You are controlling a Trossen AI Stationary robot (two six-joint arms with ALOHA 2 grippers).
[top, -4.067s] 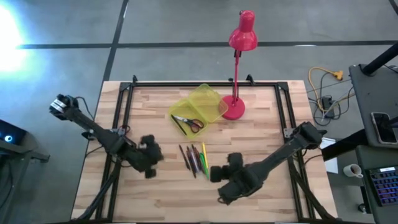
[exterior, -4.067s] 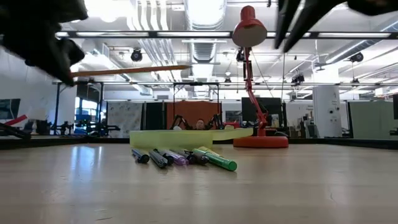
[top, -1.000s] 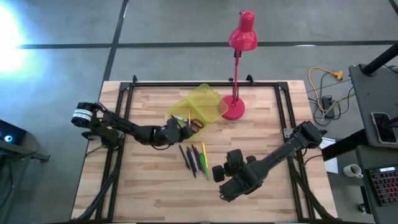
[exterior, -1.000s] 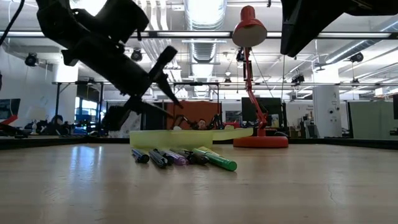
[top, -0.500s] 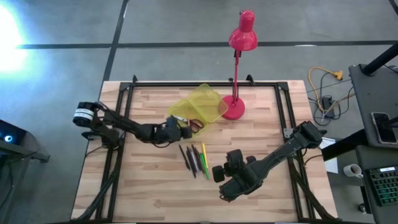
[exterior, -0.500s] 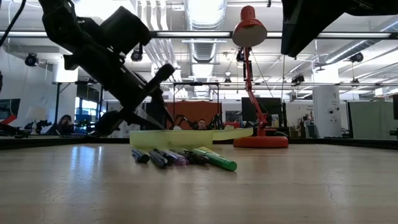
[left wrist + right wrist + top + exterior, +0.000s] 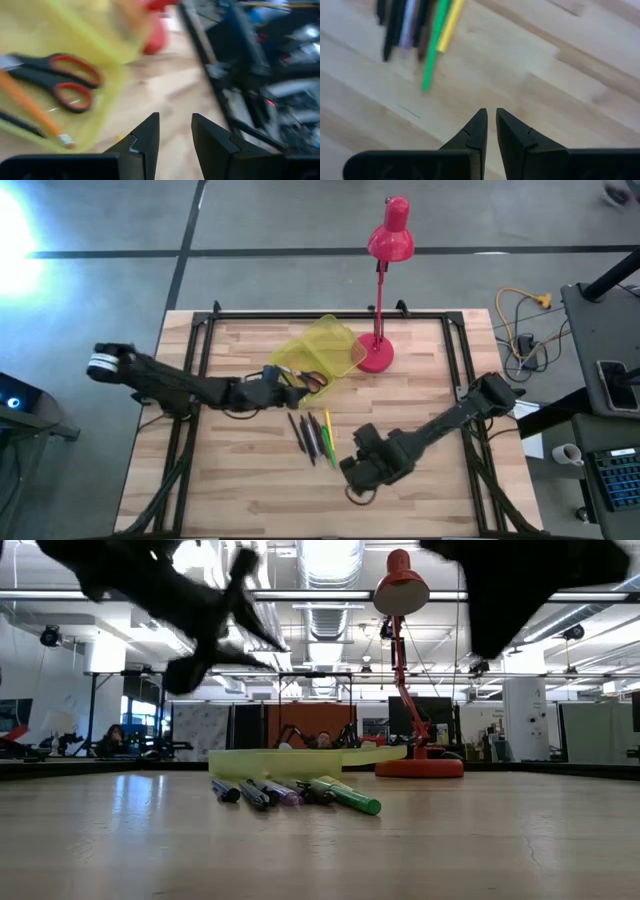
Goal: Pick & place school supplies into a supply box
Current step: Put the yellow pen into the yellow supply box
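The supply box (image 7: 322, 348) lies open on the table by the red lamp. Red-handled scissors (image 7: 55, 82) and an orange pencil (image 7: 30, 107) rest inside it. Several pens and pencils (image 7: 315, 435) lie side by side on the wood nearer the front edge. My left gripper (image 7: 296, 394) hangs open and empty above the box's near left corner, and its fingers (image 7: 145, 140) hold nothing. My right gripper (image 7: 352, 470) points down over bare wood, to the right of and nearer than the pens (image 7: 427, 35). It is shut and empty.
A red desk lamp stands with its round base (image 7: 375, 355) against the box's right side, and its head (image 7: 390, 235) reaches past the far edge. A black frame (image 7: 300, 313) runs along the table's far and side edges. Bare wood lies near the front.
My left gripper has risen from the box's edge, rolled about its own axis and drawn back a little toward the table's left, having opened and let go of the orange pencil. My right gripper has turned at the wrist above the same spot. The pens and the box have kept still.
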